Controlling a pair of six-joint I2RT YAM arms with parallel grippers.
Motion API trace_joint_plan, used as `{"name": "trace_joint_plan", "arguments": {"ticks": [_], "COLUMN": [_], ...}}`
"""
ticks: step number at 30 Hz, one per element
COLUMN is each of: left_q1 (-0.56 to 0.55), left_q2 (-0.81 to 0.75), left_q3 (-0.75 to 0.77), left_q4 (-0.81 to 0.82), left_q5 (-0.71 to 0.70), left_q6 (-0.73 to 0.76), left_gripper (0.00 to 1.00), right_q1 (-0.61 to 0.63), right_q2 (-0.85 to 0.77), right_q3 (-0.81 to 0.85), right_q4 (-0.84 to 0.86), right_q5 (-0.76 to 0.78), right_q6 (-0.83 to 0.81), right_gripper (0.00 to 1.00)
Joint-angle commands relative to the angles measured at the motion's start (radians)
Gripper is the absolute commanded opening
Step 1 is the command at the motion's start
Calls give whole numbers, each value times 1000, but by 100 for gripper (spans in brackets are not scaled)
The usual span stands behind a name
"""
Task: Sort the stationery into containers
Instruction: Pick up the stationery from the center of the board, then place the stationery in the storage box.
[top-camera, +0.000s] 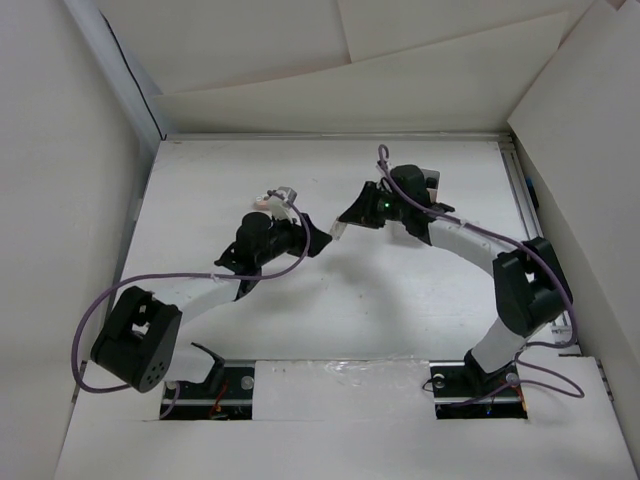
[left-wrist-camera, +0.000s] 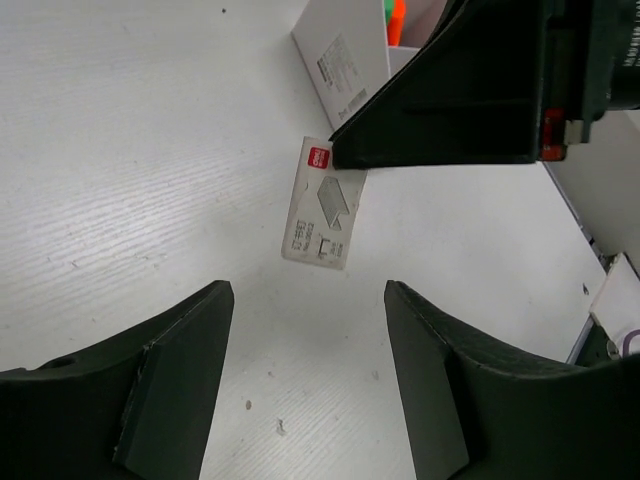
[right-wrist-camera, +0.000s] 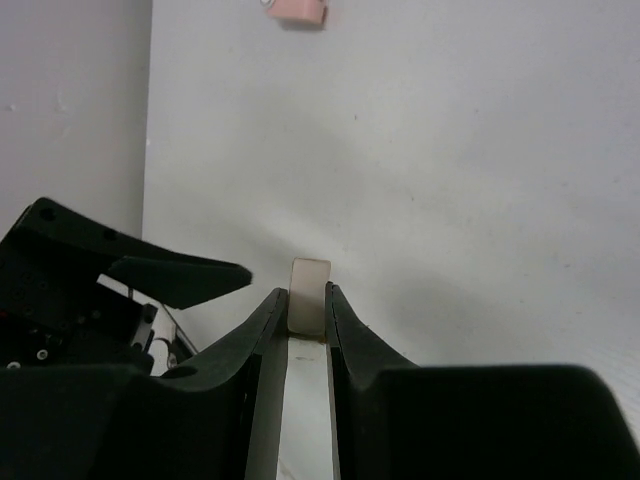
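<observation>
My right gripper (right-wrist-camera: 305, 292) is shut on a small beige eraser-like block (right-wrist-camera: 310, 278) that sticks out past its tips. In the left wrist view the same block (left-wrist-camera: 322, 203) shows a printed face with a red label and hangs at the right gripper's tip (left-wrist-camera: 335, 155) just above the table. My left gripper (left-wrist-camera: 308, 300) is open and empty, facing the block from close by. Behind the right gripper stands the white box (left-wrist-camera: 345, 55) with an orange marker end (left-wrist-camera: 397, 20) in it. In the top view the two grippers (top-camera: 318, 240) (top-camera: 343, 228) almost meet mid-table.
A pink block (right-wrist-camera: 298, 10) lies on the white table ahead of the right gripper. White walls enclose the table (top-camera: 400, 290) on the left, back and right. A rail runs along the right edge (top-camera: 520, 190).
</observation>
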Motion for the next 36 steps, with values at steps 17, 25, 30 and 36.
{"name": "trace_joint_plan", "arguments": {"ticks": [17, 25, 30, 36], "left_q1": [41, 41, 41, 41], "left_q2": [-36, 1, 23, 32], "left_q3": [-18, 20, 39, 73], "left_q4": [-23, -126, -200, -256], "left_q5": [-201, -381, -471, -570], "left_q6": [-84, -114, -136, -167], "left_gripper": [60, 59, 59, 59], "right_q1": [-302, -299, -289, -266], "right_q2": [-313, -294, -273, -262], "right_q3": [-211, -200, -191, -191], "right_q4": [7, -45, -54, -54], "right_q5": [458, 644, 664, 666], "right_q6": [10, 10, 10, 19], "right_gripper": [6, 6, 6, 15]}}
